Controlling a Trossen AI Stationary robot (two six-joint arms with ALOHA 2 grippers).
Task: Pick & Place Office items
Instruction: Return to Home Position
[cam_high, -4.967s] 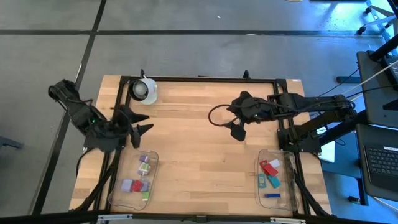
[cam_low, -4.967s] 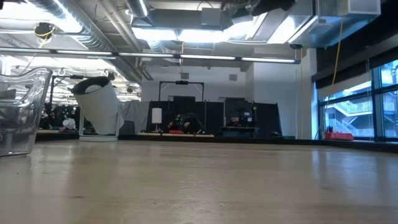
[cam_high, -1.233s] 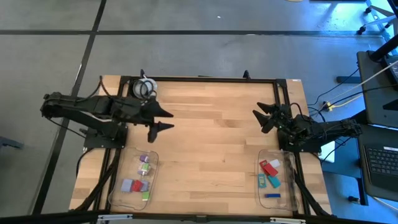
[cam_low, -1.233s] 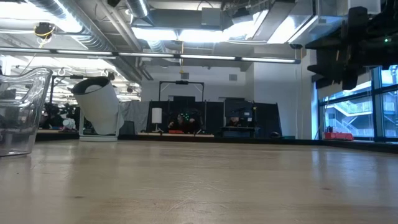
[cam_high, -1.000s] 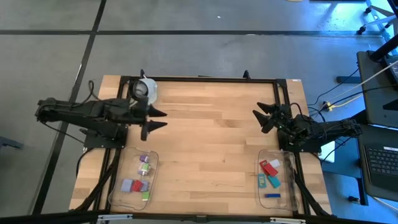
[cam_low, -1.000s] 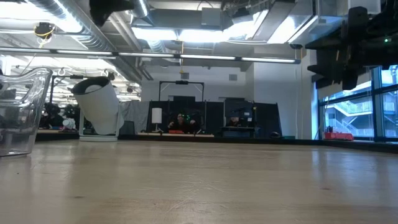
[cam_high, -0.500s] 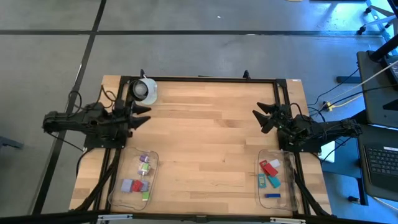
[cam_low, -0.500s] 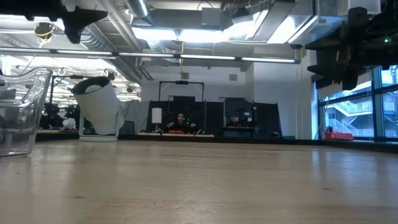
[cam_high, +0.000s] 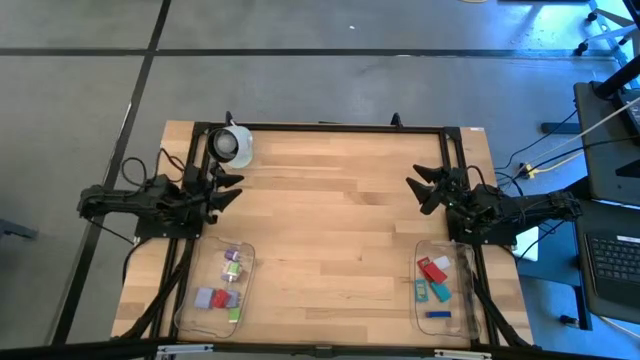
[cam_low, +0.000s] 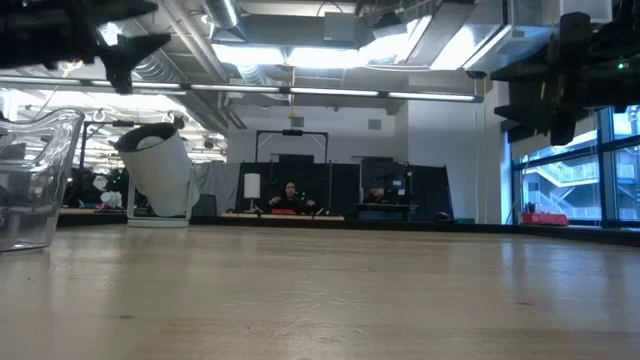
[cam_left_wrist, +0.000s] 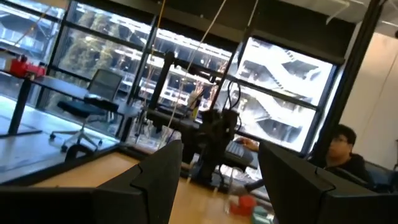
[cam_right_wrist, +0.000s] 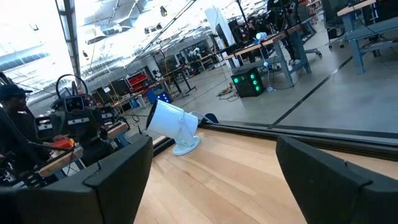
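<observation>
Left gripper (cam_high: 222, 190) hanging spread, empty, just beside white camera (cam_high: 233, 145): any swing you're commanding risks clipping it. Right gripper (cam_high: 421, 193) gaping empty, far from white camera. Office items (cam_high: 224, 290) sitting in clear trays (cam_high: 250, 256).

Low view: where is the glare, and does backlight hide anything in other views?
Low view: ceiling lights glare, and the left gripper and right gripper show as dark silhouettes. Left wrist view: bright windows backlight its dark fingers. High view: table evenly lit, no glare.
</observation>
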